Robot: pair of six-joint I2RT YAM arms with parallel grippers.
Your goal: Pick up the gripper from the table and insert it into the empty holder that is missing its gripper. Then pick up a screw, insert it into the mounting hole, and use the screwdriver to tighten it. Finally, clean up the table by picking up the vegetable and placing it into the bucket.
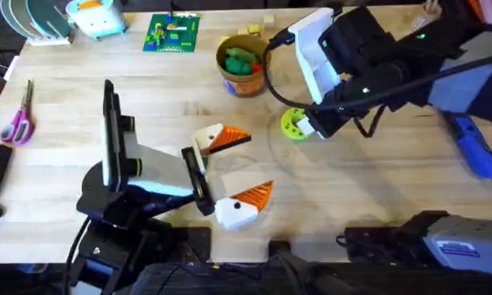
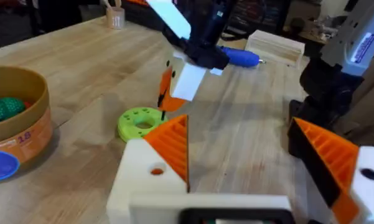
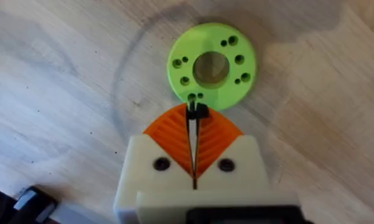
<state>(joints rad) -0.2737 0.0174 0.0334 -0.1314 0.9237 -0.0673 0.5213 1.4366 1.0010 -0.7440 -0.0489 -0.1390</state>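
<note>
My left gripper [image 1: 258,164] lies open low over the table, two white finger mounts with orange ribbed pads [image 2: 174,146]. One mount is the holder [image 2: 143,186]; the orange gripper [image 1: 229,138] sits in it, and orange shows through its mounting hole [image 2: 157,170]. My right gripper [image 3: 195,112] is shut on a small black screw [image 3: 196,111], right at the edge of a yellow-green disc [image 3: 211,65]. A green bumpy vegetable [image 1: 241,61] lies inside the orange-brown bucket [image 1: 244,83]. The blue screwdriver [image 1: 475,146] rests at the table's right side.
A green brick plate [image 1: 173,33] lies at the back, and pink-handled scissors [image 1: 16,121] at the left edge. A pale wooden box [image 2: 274,46] stands beyond the screwdriver. The right arm [image 1: 393,57] spans the back right of the table.
</note>
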